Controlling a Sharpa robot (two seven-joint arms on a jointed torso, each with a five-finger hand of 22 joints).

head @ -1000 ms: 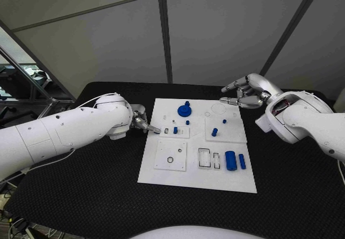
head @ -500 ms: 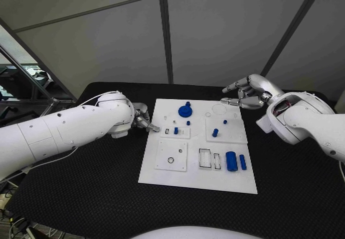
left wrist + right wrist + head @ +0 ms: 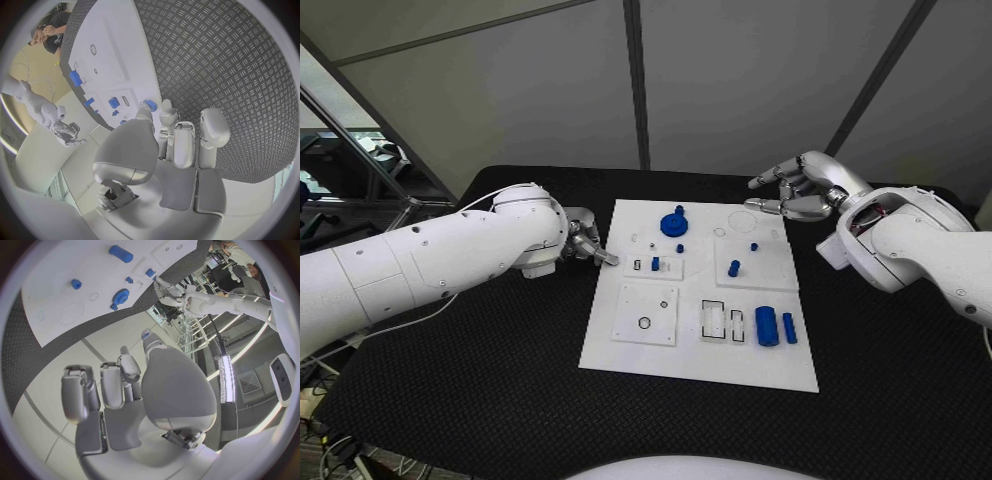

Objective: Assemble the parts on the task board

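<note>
- Head view: the left hand (image 3: 584, 243) hovers just off the board's (image 3: 704, 355) left edge, fingers loosely curled, holding nothing and not touching the board.
- Head view: the right hand (image 3: 798, 190) hangs over the board's far right corner, fingers spread, empty.
- Head view: the board lies mid-table (image 3: 473, 350) with seven blue parts: a gear (image 3: 674, 224) at the far end, a small peg (image 3: 679, 247) near it, a peg (image 3: 655, 264) left of centre, a peg (image 3: 733, 268) and a tiny stud (image 3: 751, 245) to the right, and a cylinder (image 3: 766, 325) beside a slim bar (image 3: 789, 328) near the right edge.
- Left wrist view: the fingers (image 3: 181, 145) are curled over bare table, clear of the board.
- Right wrist view: the fingers (image 3: 112, 385) stand apart, grasping nothing; the gear (image 3: 120, 295) lies beyond them.
</note>
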